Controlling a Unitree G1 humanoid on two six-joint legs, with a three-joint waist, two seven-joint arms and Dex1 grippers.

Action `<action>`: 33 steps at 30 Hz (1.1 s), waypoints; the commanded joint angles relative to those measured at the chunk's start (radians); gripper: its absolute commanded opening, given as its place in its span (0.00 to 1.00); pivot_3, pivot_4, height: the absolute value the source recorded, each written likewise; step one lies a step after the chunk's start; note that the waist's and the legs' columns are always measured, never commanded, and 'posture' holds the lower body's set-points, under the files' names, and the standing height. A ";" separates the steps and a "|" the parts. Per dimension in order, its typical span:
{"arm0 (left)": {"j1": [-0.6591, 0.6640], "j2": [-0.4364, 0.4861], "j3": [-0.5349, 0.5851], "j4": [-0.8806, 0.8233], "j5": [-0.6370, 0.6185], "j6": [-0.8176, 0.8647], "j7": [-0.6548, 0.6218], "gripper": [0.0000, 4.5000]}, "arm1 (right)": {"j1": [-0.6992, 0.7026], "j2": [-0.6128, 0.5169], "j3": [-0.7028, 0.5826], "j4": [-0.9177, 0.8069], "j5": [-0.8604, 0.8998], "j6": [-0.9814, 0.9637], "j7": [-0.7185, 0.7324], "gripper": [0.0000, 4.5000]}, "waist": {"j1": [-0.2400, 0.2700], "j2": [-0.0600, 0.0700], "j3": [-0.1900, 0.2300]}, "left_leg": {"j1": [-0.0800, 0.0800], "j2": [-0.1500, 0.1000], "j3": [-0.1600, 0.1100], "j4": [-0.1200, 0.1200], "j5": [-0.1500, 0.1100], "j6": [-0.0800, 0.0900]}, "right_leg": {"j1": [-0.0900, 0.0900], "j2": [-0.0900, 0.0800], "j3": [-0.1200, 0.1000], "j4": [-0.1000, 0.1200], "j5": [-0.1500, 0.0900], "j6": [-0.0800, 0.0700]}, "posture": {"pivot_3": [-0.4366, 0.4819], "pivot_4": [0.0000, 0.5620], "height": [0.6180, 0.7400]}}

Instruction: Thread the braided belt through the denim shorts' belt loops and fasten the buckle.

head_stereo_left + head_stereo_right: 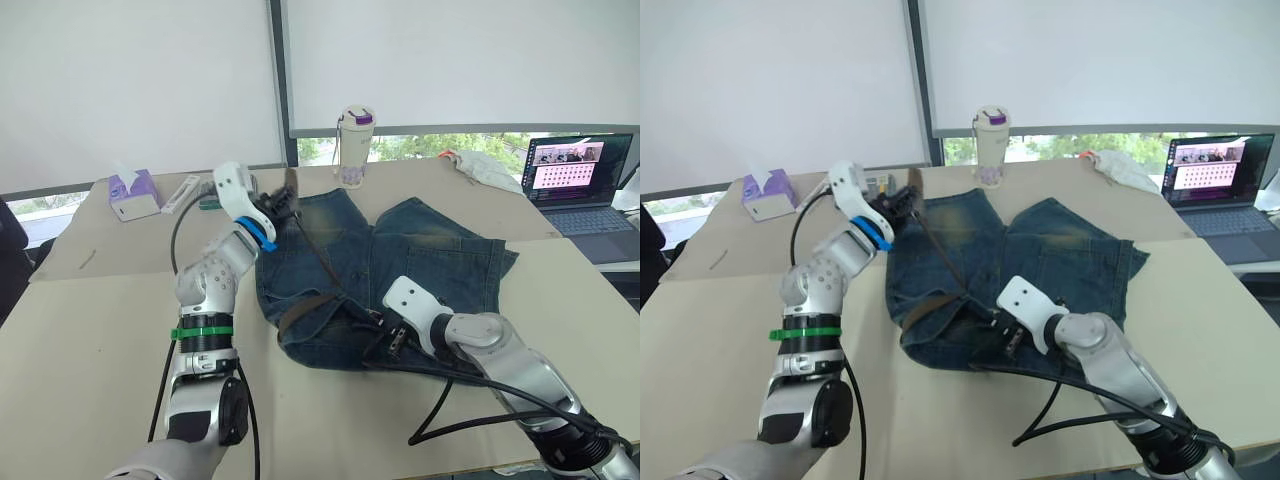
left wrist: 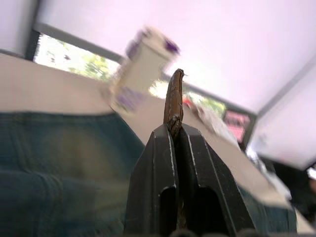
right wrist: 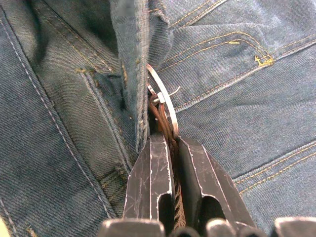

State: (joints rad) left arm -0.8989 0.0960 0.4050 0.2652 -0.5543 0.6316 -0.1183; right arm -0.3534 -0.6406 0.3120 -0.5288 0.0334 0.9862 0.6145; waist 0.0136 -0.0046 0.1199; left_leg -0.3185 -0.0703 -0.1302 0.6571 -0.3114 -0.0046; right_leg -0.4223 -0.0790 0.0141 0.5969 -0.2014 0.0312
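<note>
Lying flat on the beige table [image 1: 90,330], the denim shorts [image 1: 420,260] have their legs toward the window and their waistband toward the robot. The braided belt [image 1: 322,262] runs taut up from that waistband, over the left leg, to the left gripper [image 1: 283,207], which is raised above the far left corner of the shorts. In the left wrist view its fingers [image 2: 160,182] are pinched together on the belt's free brown tip, which stands up between them.

The right gripper [image 3: 171,143] sits low on the waistband, near its middle. Its fingers [image 3: 148,182] are clamped on the belt just behind the buckle [image 3: 163,101], whose silvery frame stands on edge against a raised fold of denim.

Beyond the shorts stand a lidded tumbler [image 1: 353,146], and to its left a purple tissue box [image 1: 134,194]. An open laptop [image 1: 580,180] sits right of the shorts.
</note>
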 commanded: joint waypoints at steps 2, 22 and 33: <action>-0.026 0.082 0.050 -0.012 -0.024 -0.038 0.006 0.00 | 0.034 -0.004 0.011 -0.011 0.010 0.013 -0.005 0.01 | -0.002 0.000 0.000 | 0.000 0.000 0.000 0.000 -0.001 -0.001 | -0.001 0.001 0.000 0.001 0.000 0.000 | 0.48 0.27 1.00; 0.370 0.443 -0.734 -0.444 0.312 -0.273 -0.748 0.00 | -0.007 0.265 -0.355 -0.086 0.183 0.302 -0.191 0.01 | -0.003 0.004 -0.002 | 0.000 0.000 0.000 0.001 -0.003 0.002 | -0.002 0.001 0.003 0.006 -0.001 0.000 | 0.48 0.27 1.00; 0.328 0.298 -0.761 -0.354 0.403 -0.221 -0.678 0.00 | -0.013 0.199 -0.229 -0.147 0.175 0.241 -0.239 0.01 | -0.003 0.004 -0.002 | -0.001 0.000 0.000 0.002 -0.003 0.002 | -0.001 0.001 0.003 0.006 -0.001 0.000 | 0.48 0.27 1.00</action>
State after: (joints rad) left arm -0.5493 0.4039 -0.3595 -0.0876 -0.1580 0.4008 -0.8159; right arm -0.3426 -0.4338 0.0724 -0.6238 0.2108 1.2676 0.3821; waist 0.0102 -0.0004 0.1179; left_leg -0.3189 -0.0708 -0.1300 0.6593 -0.3148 -0.0024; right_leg -0.4232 -0.0781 0.0167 0.6024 -0.2021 0.0314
